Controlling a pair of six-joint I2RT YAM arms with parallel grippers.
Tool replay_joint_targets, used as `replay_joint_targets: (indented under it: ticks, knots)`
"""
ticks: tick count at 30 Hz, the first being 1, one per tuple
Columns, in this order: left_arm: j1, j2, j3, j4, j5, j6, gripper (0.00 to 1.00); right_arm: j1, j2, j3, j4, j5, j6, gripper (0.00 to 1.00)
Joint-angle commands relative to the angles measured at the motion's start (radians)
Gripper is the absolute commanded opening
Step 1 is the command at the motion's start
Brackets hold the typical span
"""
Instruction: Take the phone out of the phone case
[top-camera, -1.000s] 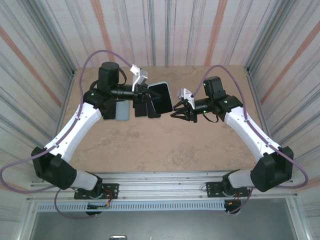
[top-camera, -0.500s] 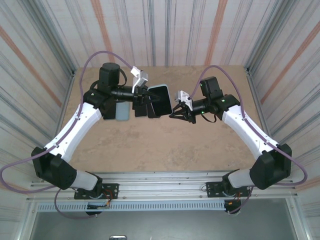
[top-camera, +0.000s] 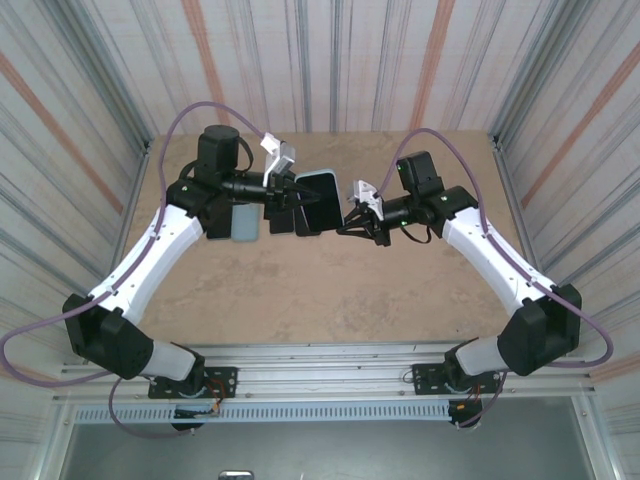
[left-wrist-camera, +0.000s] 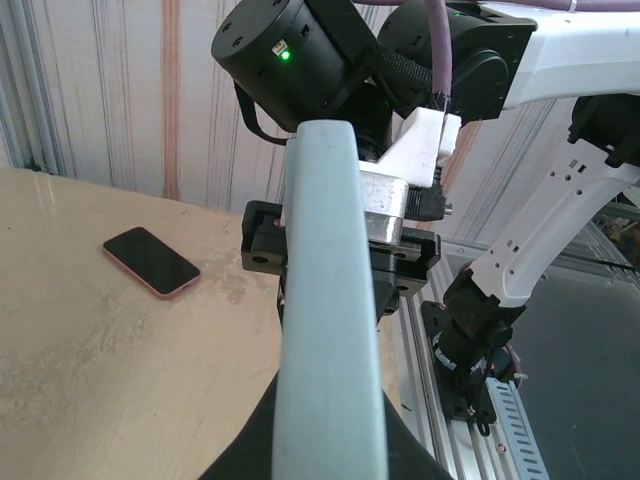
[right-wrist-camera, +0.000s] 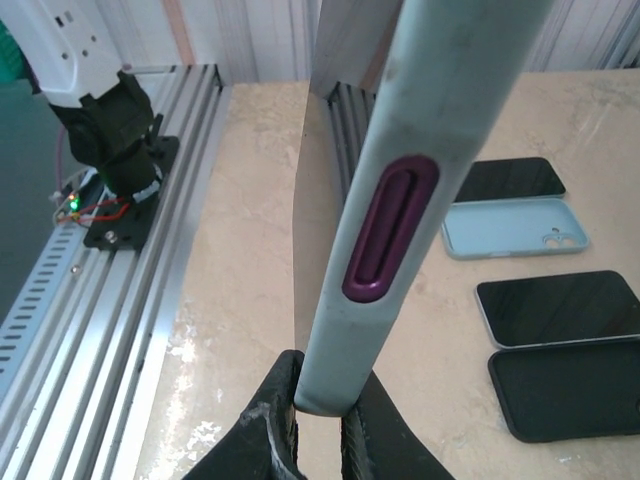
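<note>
- Phone case (right-wrist-camera: 400, 150), right wrist view: upper end cut off at the top edge. Its lower end is sunk between the right gripper (right-wrist-camera: 320, 420) fingers (right-wrist-camera: 280, 425), which are cropped below.
- Phone case, left wrist view: seen edge-on, so both faces are hidden and its contents cannot be told. Its lower end and the left gripper (left-wrist-camera: 325, 455) are cropped at the bottom.
- Dark phone (right-wrist-camera: 515, 178), beyond the right fingers: near end hidden behind the phone case.
- Empty blue case (right-wrist-camera: 515, 228), just beside it: both ends in view.
- Silver-rimmed phone (right-wrist-camera: 560, 305) and black slab (right-wrist-camera: 565, 390), right of the fingers: both cropped at the side edge. Whether the slab is a phone or a case cannot be told.
</note>
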Motion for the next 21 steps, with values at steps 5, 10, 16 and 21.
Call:
replay_joint_targets:
  ticks: [5, 10, 16, 21]
  knots:
    - [-0.017, -0.007, 0.036, -0.067, 0.059, -0.046, 0.00, 0.037, -0.050, -0.032, 0.200, 0.162, 0.020, 0.10]
    - [-0.036, 0.015, 0.068, -0.130, 0.060, -0.053, 0.00, 0.071, -0.074, -0.063, 0.315, 0.301, 0.002, 0.09]
    - [-0.039, 0.030, 0.070, -0.120, 0.076, -0.067, 0.00, 0.074, -0.091, -0.085, 0.422, 0.339, 0.043, 0.09]
    - [-0.039, 0.032, 0.064, -0.105, 0.070, -0.068, 0.00, 0.065, -0.098, -0.094, 0.464, 0.246, 0.108, 0.09]
